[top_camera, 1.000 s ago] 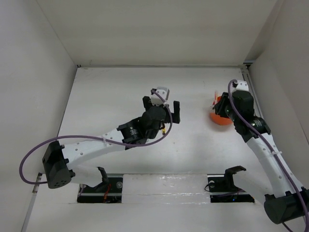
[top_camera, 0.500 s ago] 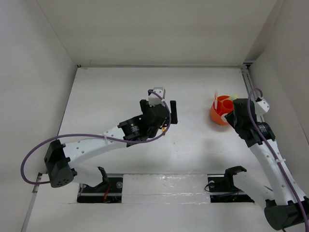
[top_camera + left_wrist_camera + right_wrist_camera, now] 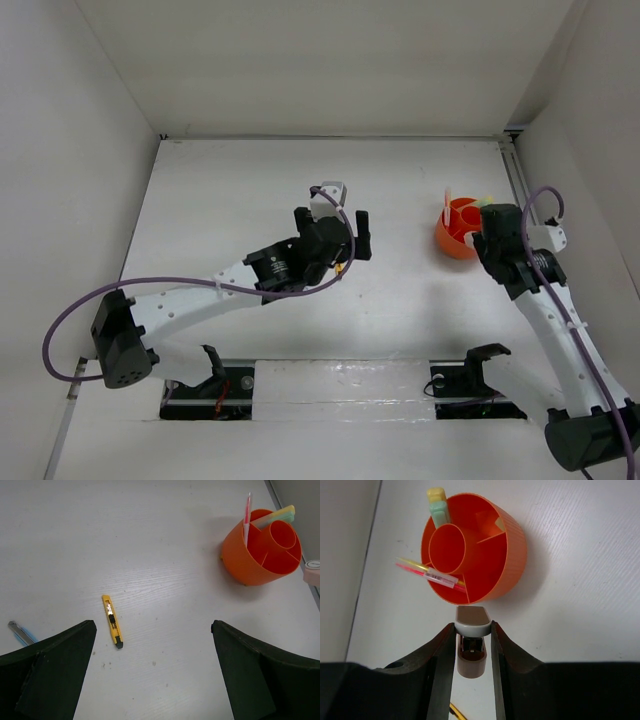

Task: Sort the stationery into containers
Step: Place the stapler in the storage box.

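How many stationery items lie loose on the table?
2: a yellow-black cutter near the middle and a blue-grey pen to its left, partly hidden. Others may be out of sight.

a white wood-grain table [image 3: 230, 190] sits boxed in by plain white walls [image 3: 300, 60] on 3 sides.

Bright, even, diffuse light fills all three views, and the orange tub [image 3: 516, 550] throws only a faint, soft shadow on the white table [image 3: 580, 605] just beside its wall. The tub is sharp. Below it in the left wrist view, the dark left fingers [image 3: 50, 680] look soft-edged.
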